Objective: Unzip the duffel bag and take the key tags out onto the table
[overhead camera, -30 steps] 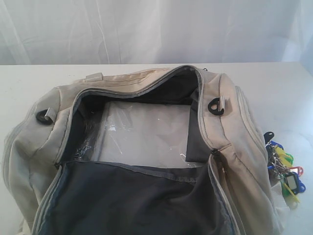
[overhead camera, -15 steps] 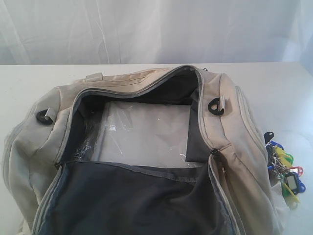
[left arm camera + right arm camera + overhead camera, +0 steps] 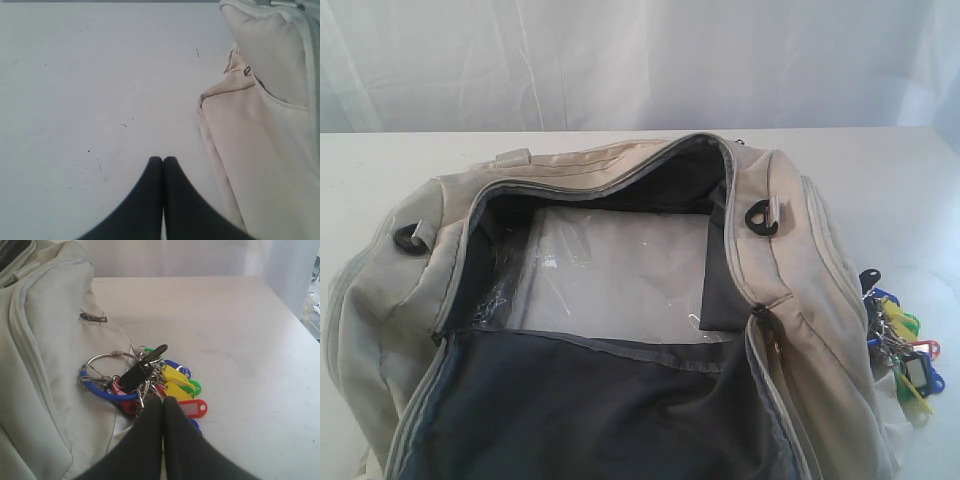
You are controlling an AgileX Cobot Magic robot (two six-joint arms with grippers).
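The cream duffel bag (image 3: 800, 290) lies unzipped on the white table (image 3: 880, 180), its dark grey lining showing. The key tags (image 3: 900, 345), a bright bunch on metal rings, lie on the table against the bag's right end. Neither gripper shows in the exterior view. In the right wrist view my right gripper (image 3: 163, 399) is shut with nothing between its fingers, its tips just short of the key tags (image 3: 170, 380) beside the bag (image 3: 40, 365). In the left wrist view my left gripper (image 3: 163, 159) is shut and empty over bare table (image 3: 100, 75), next to the bag's side (image 3: 270, 150).
A clear plastic sheet (image 3: 610, 270) lies inside the bag. Black D-rings (image 3: 763, 222) sit at the bag's ends. A white curtain hangs behind the table. The table's right edge (image 3: 300, 320) is well away from the tags.
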